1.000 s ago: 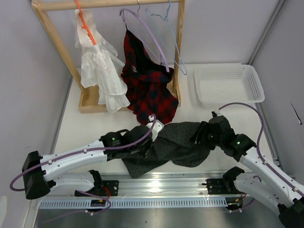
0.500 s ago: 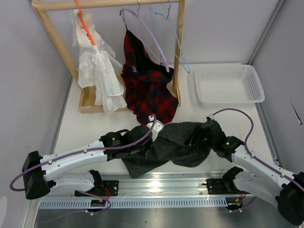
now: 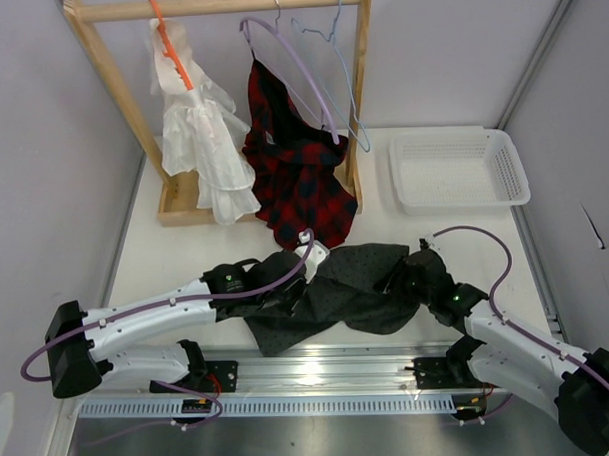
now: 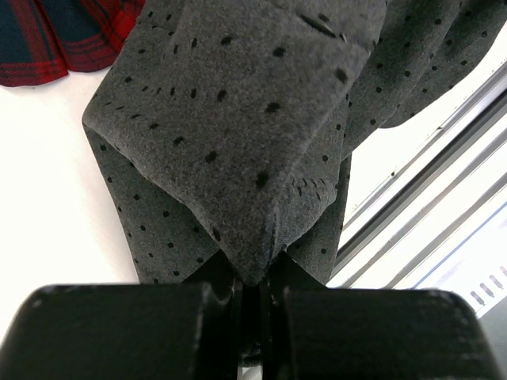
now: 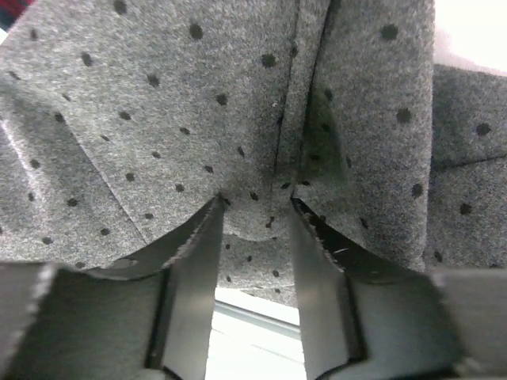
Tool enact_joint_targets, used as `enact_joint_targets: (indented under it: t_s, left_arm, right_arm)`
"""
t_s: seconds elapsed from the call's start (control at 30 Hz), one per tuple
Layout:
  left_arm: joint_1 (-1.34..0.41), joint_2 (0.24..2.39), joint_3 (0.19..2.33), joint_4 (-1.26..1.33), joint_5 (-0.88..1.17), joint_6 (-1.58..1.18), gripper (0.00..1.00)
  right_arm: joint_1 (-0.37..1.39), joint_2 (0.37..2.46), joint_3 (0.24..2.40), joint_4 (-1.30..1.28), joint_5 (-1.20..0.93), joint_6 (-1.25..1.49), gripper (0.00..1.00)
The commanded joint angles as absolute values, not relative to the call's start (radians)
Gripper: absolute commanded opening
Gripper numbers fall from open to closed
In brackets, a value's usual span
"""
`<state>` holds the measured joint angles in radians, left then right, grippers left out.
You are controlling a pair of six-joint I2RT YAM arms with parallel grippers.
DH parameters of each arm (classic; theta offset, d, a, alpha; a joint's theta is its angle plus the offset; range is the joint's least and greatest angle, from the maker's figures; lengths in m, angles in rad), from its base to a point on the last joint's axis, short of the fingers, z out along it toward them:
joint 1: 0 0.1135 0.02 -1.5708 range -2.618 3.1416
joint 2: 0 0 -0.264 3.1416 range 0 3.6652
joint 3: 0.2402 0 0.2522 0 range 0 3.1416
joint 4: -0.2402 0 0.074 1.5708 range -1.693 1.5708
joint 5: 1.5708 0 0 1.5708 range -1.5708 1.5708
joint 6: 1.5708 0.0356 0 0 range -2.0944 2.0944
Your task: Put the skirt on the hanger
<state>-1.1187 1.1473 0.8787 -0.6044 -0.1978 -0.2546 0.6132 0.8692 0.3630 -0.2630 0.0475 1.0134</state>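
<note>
The dark grey dotted skirt (image 3: 355,291) lies crumpled on the table's near middle, between my two grippers. My left gripper (image 3: 293,288) is shut on a peaked fold at the skirt's left end; the left wrist view shows the cloth (image 4: 238,119) pinched in the closed gripper (image 4: 253,273). My right gripper (image 3: 404,276) is at the skirt's right end. In the right wrist view this gripper (image 5: 255,210) stands open, with a bulge of skirt (image 5: 198,103) between the fingertips (image 5: 207,229). The thin light-blue hanger (image 3: 345,78) hangs empty at the right end of the rail.
A wooden rack (image 3: 217,4) at the back holds a white frilly dress (image 3: 206,141) on an orange hanger and a red plaid garment (image 3: 303,178) on a lilac hanger (image 3: 293,73). A white basket (image 3: 513,171) stands at the back right. A metal rail (image 3: 329,367) runs along the near edge.
My right arm has shifted a little toward the near edge while staying at the skirt's right end. The light-blue hanger and white dress sway slightly. My left gripper has not moved.
</note>
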Motion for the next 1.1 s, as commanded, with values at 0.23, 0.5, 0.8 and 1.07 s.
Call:
enact_joint_targets:
  t_s: [0.23,0.5,0.8,1.07]
  left_arm:
    - [-1.111,1.146,0.903,-0.633,-0.234,-0.253,0.0]
    - [-0.982,1.137,1.076,-0.722,-0.321,-0.183,0.0]
    - [-0.844,1.204,1.328,-0.744,-0.39,-0.078,0.0]
    - [-0.75,1.296,1.56,-0.73,-0.445,0.055,0.0]
  right_arm:
    - [0.588,0.787,0.451,-0.25,0.106,1.014,0.0]
    - [0.347,0.781,0.774,-0.431,-0.076,0.858,0.0]
    - [0.186,0.96,1.109,-0.411,-0.262,0.811,0.0]
    - [0.134,1.141,1.376,-0.385,-0.318,0.789,0.0]
